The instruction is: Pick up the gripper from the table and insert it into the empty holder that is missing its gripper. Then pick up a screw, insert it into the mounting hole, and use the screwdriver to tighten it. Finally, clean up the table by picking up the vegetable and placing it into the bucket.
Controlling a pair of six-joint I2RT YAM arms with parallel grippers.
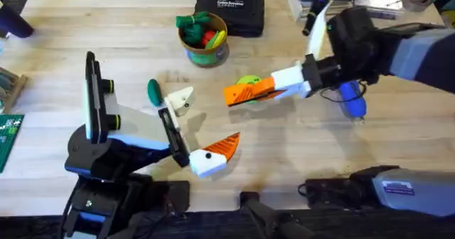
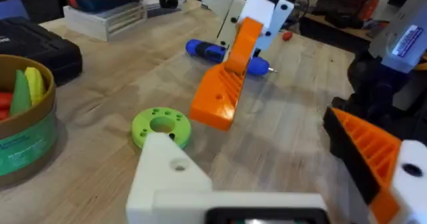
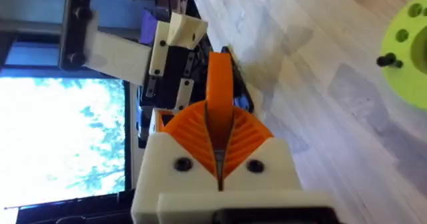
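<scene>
White tool [image 1: 245, 93] blocks with orange ribbed pads, black arms.

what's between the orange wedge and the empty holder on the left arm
Nothing visible. The right gripper holds the wedge, and bare table lies between it and the holder. The green disc sits by the gripper, the vegetable beyond the holder.

vegetable [image 1: 153, 89] left of holder [image 1: 180, 99]; bucket [image 1: 205, 42] behind; screwdriver [image 1: 351, 100] right
</scene>
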